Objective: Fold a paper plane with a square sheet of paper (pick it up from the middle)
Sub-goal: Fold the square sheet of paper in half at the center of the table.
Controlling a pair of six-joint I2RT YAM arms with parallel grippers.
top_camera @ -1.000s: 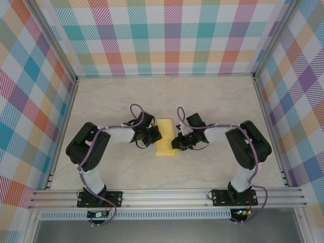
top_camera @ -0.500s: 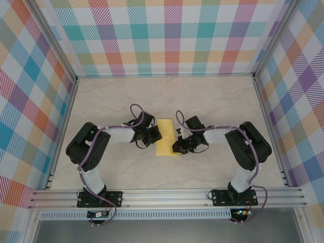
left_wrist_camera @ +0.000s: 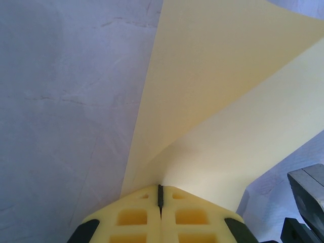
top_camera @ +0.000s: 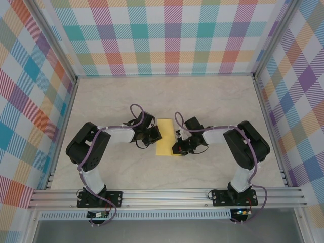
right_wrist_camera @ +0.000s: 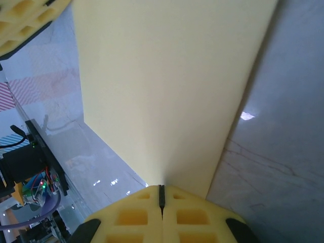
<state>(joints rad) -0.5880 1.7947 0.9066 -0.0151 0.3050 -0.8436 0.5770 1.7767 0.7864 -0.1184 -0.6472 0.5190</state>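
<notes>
The square sheet of paper (top_camera: 166, 136) lies on the table as a narrow yellow rectangle, folded over on itself. My left gripper (top_camera: 156, 135) is shut, its tips against the sheet's left edge. In the left wrist view two layers of the paper (left_wrist_camera: 217, 101) meet in a crease right at the left gripper (left_wrist_camera: 160, 188). My right gripper (top_camera: 177, 146) is shut too, tips down on the right edge near the front corner. From the right wrist the paper (right_wrist_camera: 167, 91) bows up and away from the right gripper (right_wrist_camera: 161, 188). No gap shows between either pair of jaws.
The pale marbled table (top_camera: 212, 101) is ringed by checked walls (top_camera: 167, 35). An aluminium rail (top_camera: 167, 197) carrying both arm bases runs along the near edge. Bare tabletop lies behind and beside the sheet.
The right gripper has slid a little toward the near edge along the paper's right side. The left gripper and the sheet stay as they were.
</notes>
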